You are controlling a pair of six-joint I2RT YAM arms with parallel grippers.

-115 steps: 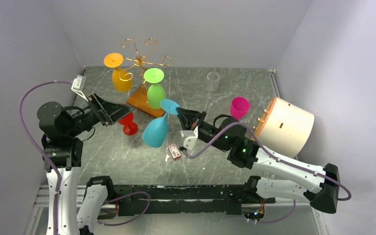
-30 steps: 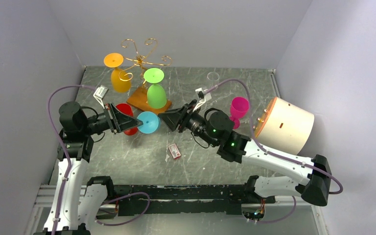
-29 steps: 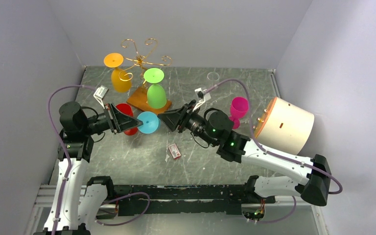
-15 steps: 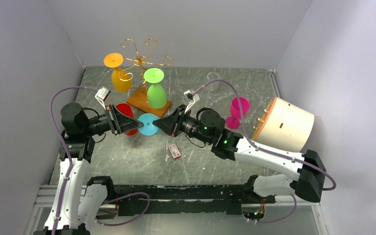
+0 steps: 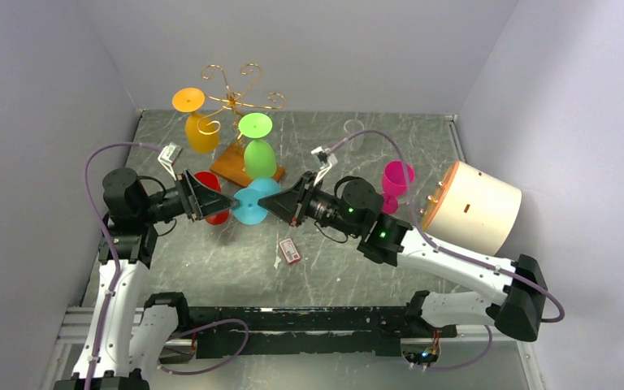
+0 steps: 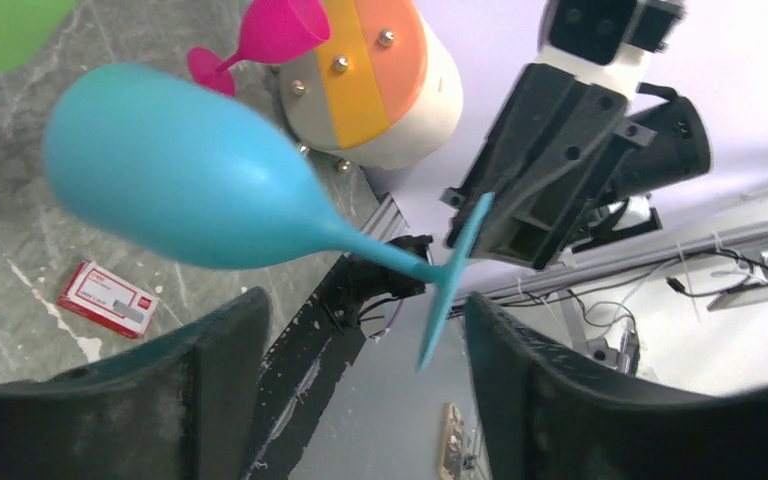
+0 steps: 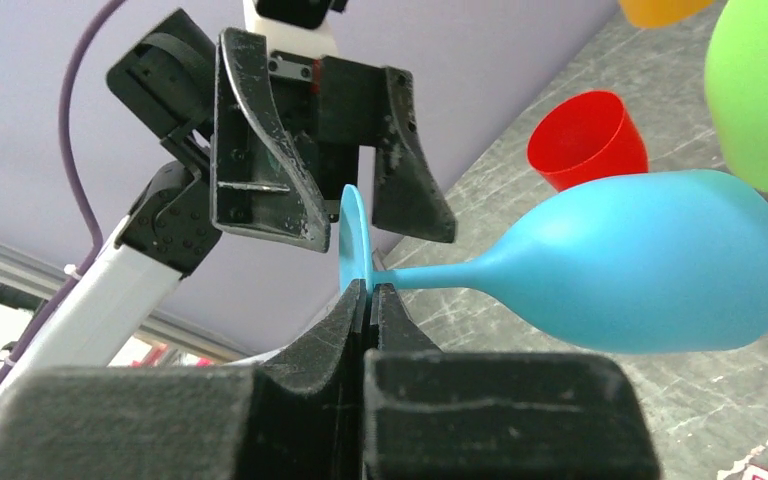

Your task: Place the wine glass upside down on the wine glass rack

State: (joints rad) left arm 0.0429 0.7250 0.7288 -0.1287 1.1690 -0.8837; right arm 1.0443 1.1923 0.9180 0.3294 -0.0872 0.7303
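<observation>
Wine glass (image 7: 650,262) (teal) lies sideways, foot pinched in right claw (image 7: 371,292).

The wine glass (image 7: 650,265) is plain turquoise. The wine glass rack (image 5: 231,101) is gold wire on a brown base. On the rack: one orange glass (image 5: 199,130), one green glass (image 5: 258,158). Near the rack base: red cup (image 7: 588,140). Right of the rack: magenta glass (image 5: 396,175); white drum (image 5: 479,213) with an orange face. The table (image 5: 333,268) is dark grey marble with pale veins.

Counting five: orange wine glass (image 5: 199,130), green wine glass (image 5: 258,158), blue wine glass (image 5: 252,203), pink wine glass (image 5: 396,177), red wine glass (image 7: 586,135). Also counting one each: wine glass rack (image 5: 226,165), clear cup (image 5: 354,130), drum (image 5: 475,210), box (image 5: 289,251).
</observation>
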